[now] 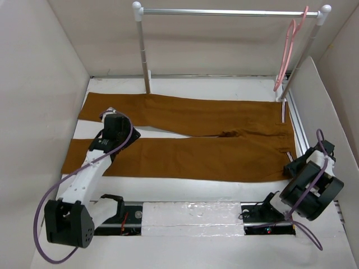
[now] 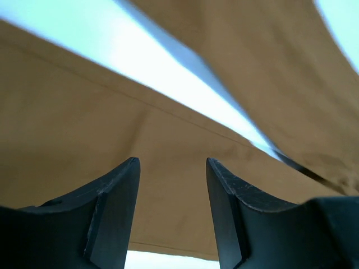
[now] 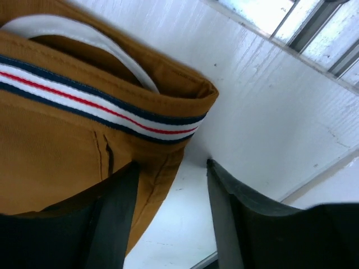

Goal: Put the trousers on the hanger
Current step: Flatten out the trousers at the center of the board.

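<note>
The rust-brown trousers (image 1: 190, 140) lie flat across the white table, legs to the left, waistband to the right. The pink hanger (image 1: 289, 47) hangs from the silver rail at the back right. My left gripper (image 1: 115, 124) is open just above the near leg (image 2: 84, 129), close to the gap between the two legs. My right gripper (image 1: 296, 167) is open at the near right waistband corner (image 3: 185, 106), where the white, red and navy striped trim (image 3: 95, 101) shows; its left finger lies over the cloth, its right finger over bare table.
A silver rail (image 1: 224, 12) on white posts spans the back. A slanted white panel (image 1: 320, 106) stands along the right side, with white walls on the left and behind. A metal track (image 1: 190, 216) runs along the near edge between the arm bases.
</note>
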Tool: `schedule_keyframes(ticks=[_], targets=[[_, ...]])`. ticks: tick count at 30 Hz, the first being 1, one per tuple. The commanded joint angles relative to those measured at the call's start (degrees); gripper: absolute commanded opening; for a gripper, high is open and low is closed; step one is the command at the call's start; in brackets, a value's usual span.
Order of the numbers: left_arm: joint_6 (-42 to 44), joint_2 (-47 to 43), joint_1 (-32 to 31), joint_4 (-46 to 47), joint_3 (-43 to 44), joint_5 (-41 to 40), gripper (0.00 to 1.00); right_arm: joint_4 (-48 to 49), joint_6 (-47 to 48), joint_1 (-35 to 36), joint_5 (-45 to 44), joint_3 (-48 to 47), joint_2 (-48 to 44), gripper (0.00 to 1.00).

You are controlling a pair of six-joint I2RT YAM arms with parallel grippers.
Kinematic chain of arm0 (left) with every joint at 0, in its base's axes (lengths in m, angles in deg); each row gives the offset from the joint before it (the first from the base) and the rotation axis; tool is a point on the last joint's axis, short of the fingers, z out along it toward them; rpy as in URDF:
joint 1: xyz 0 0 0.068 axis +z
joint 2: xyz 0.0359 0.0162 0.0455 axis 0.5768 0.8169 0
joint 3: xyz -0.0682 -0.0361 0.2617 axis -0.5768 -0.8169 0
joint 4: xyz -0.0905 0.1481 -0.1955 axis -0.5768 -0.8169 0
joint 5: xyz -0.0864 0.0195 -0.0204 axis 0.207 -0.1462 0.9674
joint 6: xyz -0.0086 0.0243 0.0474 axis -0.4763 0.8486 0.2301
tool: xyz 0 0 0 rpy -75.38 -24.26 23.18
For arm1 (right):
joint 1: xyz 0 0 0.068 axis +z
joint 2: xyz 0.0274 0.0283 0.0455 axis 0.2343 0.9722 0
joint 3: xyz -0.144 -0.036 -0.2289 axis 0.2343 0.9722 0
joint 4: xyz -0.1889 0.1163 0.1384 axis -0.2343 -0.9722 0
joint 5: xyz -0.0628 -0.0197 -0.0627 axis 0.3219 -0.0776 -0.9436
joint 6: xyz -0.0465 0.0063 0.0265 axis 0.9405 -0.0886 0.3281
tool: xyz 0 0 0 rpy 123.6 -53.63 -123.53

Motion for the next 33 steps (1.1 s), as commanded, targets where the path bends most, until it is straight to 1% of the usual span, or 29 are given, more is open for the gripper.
schedule_keyframes(ticks=[1,3,5,7,8,9,10,12,13,14,15,17,18,19,21,22,24,26,27,28,30,33], targets=[[-2.7,4.4,0.3,-5.2,3.7,-6.0,0.46,5.2,-0.4,-0.5,-0.5,-0.6,4.1,0.55],[-5.1,6.2,0.9,-7.8,4.9,-6.5,0.46,6.2,0.7,0.1,2.3,-2.3,5.3,0.33],[-6.4,8.5,2.5,-11.3,5.4,-6.4,0.45,5.2,1.3,0.1,2.4,-5.6,5.7,0.07],[-8.3,9.2,2.5,-13.5,5.5,-8.0,0.45,5.2,2.5,-0.5,3.7,-7.4,4.6,0.04],[-9.0,9.2,2.5,-15.0,5.1,-8.8,0.44,5.2,2.5,-0.5,4.1,-8.4,3.3,0.01],[-10.5,8.9,3.1,-15.4,3.7,-10.3,0.43,5.3,1.7,-0.5,6.0,-8.2,2.5,0.0],[-11.0,8.1,3.9,-16.0,3.2,-10.2,0.42,6.6,1.1,-0.5,7.4,-8.0,1.7,0.0],[-10.8,6.8,11.5,-17.7,0.8,-8.4,0.41,9.6,-2.2,-0.5,10.8,-5.0,-1.0,0.0],[-10.6,6.6,11.5,-17.7,0.2,-8.3,0.41,10.7,-3.2,-0.5,11.8,-5.0,-1.0,0.0],[-11.5,6.6,12.7,-18.7,0.0,-8.8,0.41,11.4,-4.2,1.2,12.3,-4.5,-1.2,0.0],[-11.4,6.6,16.0,-19.7,1.3,-9.5,0.4,12.0,-5.3,2.0,11.8,-3.5,-1.2,0.0],[-12.0,8.2,19.8,-23.0,3.0,-10.3,0.41,12.7,-6.0,4.4,11.0,-3.1,-0.7,0.0],[-11.3,9.0,22.2,-23.6,4.5,-9.8,0.43,13.1,-6.4,5.1,10.1,-3.0,-0.5,0.0],[-10.5,11.3,27.4,-24.3,5.0,-10.0,0.43,13.8,-6.6,5.9,9.6,-2.5,-0.5,0.0],[-9.0,14.2,32.4,-26.5,5.7,-10.7,0.45,14.3,-8.2,8.6,7.9,-2.1,-0.2,0.0],[-8.7,17.7,37.5,-27.0,5.7,-10.2,0.45,14.6,-8.6,9.3,7.9,-1.7,0.2,0.0],[-6.3,20.7,42.8,-28.4,5.9,-7.0,0.47,15.2,-9.5,10.5,8.1,-1.7,0.8,0.0],[-5.4,23.7,48.4,-28.4,5.9,-6.9,0.48,15.1,-9.5,11.2,8.7,-2.7,2.1,0.0],[-5.9,24.5,49.4,-28.9,6.2,-10.6,0.49,14.9,-9.5,11.7,8.8,-3.1,2.4,0.0],[-6.2,25.4,50.4,-29.0,6.5,-10.9,0.49,14.7,-9.3,12.5,8.6,-3.7,2.9,0.0],[-7.5,25.3,50.5,-27.8,6.9,-9.1,0.51,15.7,-8.8,12.5,9.0,-4.1,3.1,0.0],[-8.7,25.3,50.5,-27.6,7.0,-10.1,0.52,15.7,-8.4,12.5,8.8,-4.0,3.1,0.0]])
